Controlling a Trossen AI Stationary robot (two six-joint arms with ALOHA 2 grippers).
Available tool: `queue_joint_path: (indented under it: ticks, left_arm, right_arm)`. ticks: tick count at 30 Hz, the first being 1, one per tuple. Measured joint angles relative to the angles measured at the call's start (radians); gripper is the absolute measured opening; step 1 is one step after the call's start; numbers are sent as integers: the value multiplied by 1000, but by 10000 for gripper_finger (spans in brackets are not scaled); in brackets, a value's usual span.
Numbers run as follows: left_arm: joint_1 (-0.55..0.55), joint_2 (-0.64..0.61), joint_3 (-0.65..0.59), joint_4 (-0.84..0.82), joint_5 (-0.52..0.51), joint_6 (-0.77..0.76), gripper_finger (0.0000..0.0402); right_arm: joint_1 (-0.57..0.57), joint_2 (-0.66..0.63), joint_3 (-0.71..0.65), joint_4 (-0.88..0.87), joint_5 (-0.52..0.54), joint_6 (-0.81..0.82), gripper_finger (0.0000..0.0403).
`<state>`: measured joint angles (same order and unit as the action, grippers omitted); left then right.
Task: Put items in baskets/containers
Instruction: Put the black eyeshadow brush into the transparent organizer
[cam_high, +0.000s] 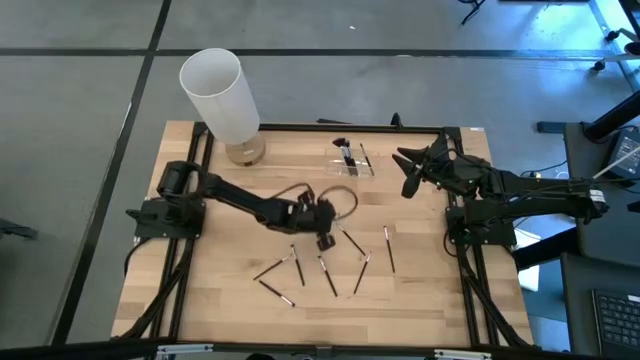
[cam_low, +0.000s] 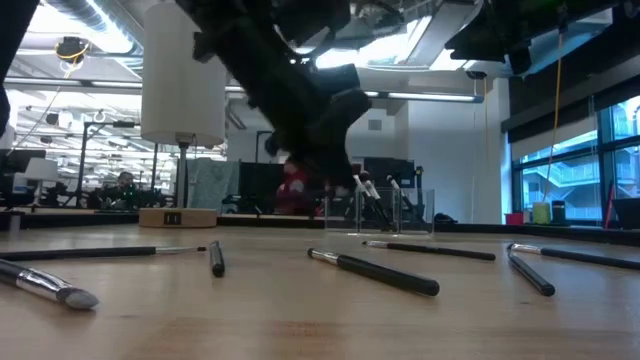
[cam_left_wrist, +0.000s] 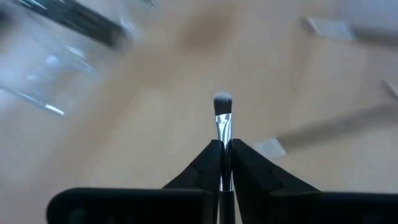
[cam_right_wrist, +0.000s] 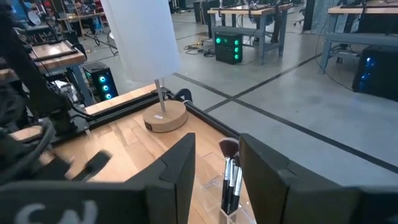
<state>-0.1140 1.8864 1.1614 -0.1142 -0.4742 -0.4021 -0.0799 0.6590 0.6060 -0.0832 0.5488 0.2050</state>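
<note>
- Brushes (cam_high: 328, 274) lie scattered on the near half of the counter (cam_high: 420, 300), some crossing or touching at their tips, with bare wood between them and the near edge.
- Left gripper (cam_high: 322, 226) is over the counter's middle, just above the scattered group; its fingers (cam_left_wrist: 198, 174) are pinched narrow on one brush (cam_left_wrist: 222, 118), whose pale bristle head sticks out past the tips.
- Clear organizer (cam_high: 352, 160) stands near the far edge, between the two arms, with a few brushes standing upright in it.
- Right gripper (cam_high: 412, 172) hangs just beside the organizer near the far right edge, its fingers (cam_right_wrist: 180, 168) partly open and holding nothing.
- White cylinder (cam_high: 220, 95) rises on a round wooden base (cam_high: 244, 152) at the far left corner, well apart from the organizer.
- Black rails (cam_high: 470, 270) run along the left and right sides, leaving the middle strip open.
- No writing can be read on anything.
</note>
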Motion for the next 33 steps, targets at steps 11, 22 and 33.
queue_joint_path:
  ticks: [11,22,33]
  left_arm:
    - [210,28,1,863,34,248,27]
    - [389,337,97,1441,133,103,25]
    - [364,510,308,1419,149,195,24]
  right_arm:
    - [0,0,0,11,0,0,123]
    - [0,0,0,-49,-3,43,123]
    - [0,0,0,-94,-3,56,123]
